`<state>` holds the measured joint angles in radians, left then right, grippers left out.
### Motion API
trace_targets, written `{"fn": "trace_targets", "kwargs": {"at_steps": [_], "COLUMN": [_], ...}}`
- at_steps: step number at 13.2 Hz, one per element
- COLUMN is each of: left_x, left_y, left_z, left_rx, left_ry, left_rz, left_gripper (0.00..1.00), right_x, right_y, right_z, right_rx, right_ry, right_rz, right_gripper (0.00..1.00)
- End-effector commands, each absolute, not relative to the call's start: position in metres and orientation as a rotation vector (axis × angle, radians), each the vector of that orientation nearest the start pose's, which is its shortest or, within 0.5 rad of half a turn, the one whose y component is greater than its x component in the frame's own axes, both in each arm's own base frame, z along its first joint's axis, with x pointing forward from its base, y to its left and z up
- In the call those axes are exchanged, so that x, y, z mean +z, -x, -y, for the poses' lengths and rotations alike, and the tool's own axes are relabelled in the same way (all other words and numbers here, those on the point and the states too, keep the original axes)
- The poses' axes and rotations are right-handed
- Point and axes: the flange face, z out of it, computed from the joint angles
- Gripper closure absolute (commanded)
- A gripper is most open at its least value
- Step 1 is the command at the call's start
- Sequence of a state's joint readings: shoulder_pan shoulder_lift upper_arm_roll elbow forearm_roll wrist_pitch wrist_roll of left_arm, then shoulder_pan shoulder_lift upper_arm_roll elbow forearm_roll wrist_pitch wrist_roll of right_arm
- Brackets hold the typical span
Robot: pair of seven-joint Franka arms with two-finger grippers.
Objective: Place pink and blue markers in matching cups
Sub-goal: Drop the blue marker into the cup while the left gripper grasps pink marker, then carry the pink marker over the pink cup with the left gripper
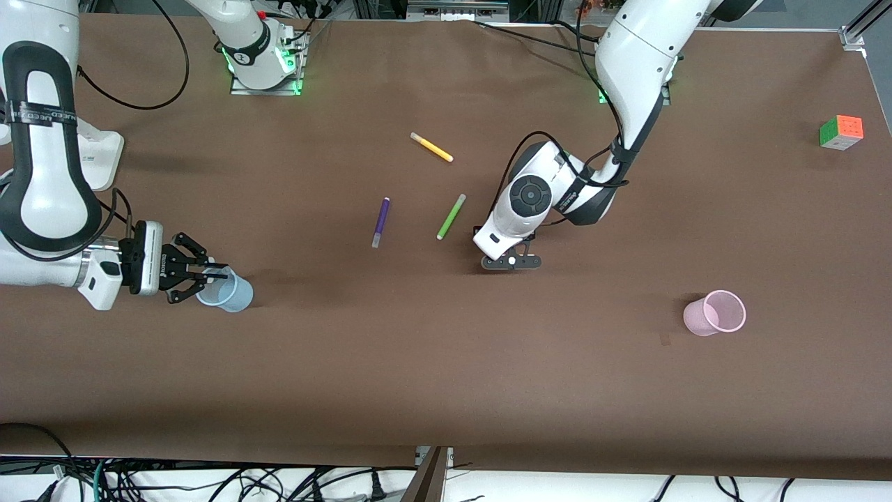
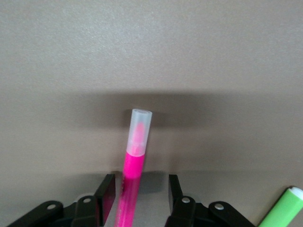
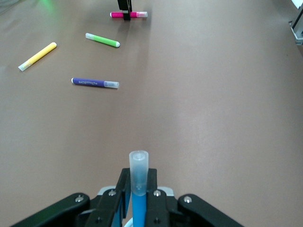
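We're seeing the right gripper hanging over the rim of the blue cup, down at the right arm's end of the table, fingers clamped shut on the blue marker. In the right wrist view the marker's pale cap is sticking out past the fingertips.

The left gripper is sitting low at the table's middle with the pink marker lying between its fingers. There's a gap on both sides of the marker, so the fingers are partly open and aren't pinching it.

The pink cup is standing alone toward the left arm's end. The green marker, purple marker and yellow marker are lying loose mid-table, and a cube is sitting near the edge at the left arm's end.
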<state>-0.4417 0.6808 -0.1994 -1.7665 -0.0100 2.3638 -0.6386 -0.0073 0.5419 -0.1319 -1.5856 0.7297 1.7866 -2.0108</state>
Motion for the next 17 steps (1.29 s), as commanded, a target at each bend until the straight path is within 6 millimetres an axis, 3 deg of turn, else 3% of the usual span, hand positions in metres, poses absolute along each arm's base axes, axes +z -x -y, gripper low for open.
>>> {"fn": "trace_targets", "kwargs": {"at_steps": [1, 3, 5, 6, 8, 10, 12, 15, 17], "left_x": [0.176, 0.174, 0.177, 0.177, 0.183, 0.205, 0.244, 0.314, 0.350], "left_y": [-0.528, -0.528, -0.529, -0.529, -0.533, -0.547, -0.560, -0.587, -0.603], "left_z": [0.378, 0.377, 0.377, 0.377, 0.374, 0.357, 0.340, 0.288, 0.256], "left_rx": [0.187, 0.167, 0.161, 0.159, 0.149, 0.135, 0.161, 0.319, 0.435], "left_ry": [3.178, 3.165, 3.168, 3.168, 3.170, 3.173, 3.160, 3.221, 3.213], "left_rz": [0.020, -0.010, 0.000, 0.002, 0.020, 0.078, 0.167, 0.475, 0.587], "left_gripper": [0.47, 0.53, 0.85, 1.00, 1.00, 1.00, 1.00, 1.00, 1.00], "right_x": [0.305, 0.304, 0.304, 0.306, 0.313, 0.332, 0.357, 0.390, 0.406], "right_y": [-0.663, -0.663, -0.662, -0.662, -0.662, -0.663, -0.666, -0.675, -0.676], "right_z": [0.031, 0.032, 0.032, 0.031, 0.029, 0.026, 0.022, -0.004, -0.020], "right_rx": [-0.559, -0.558, -0.550, -0.544, -0.515, -0.468, -0.381, -0.211, -0.121], "right_ry": [1.721, 1.722, 1.738, 1.735, 1.794, 1.889, 2.019, 2.229, 2.368], "right_rz": [1.790, 1.788, 1.766, 1.760, 1.687, 1.598, 1.506, 1.388, 1.289], "right_gripper": [0.84, 0.80, 0.59, 0.01, 0.00, 0.00, 0.00, 0.00, 0.00]}}
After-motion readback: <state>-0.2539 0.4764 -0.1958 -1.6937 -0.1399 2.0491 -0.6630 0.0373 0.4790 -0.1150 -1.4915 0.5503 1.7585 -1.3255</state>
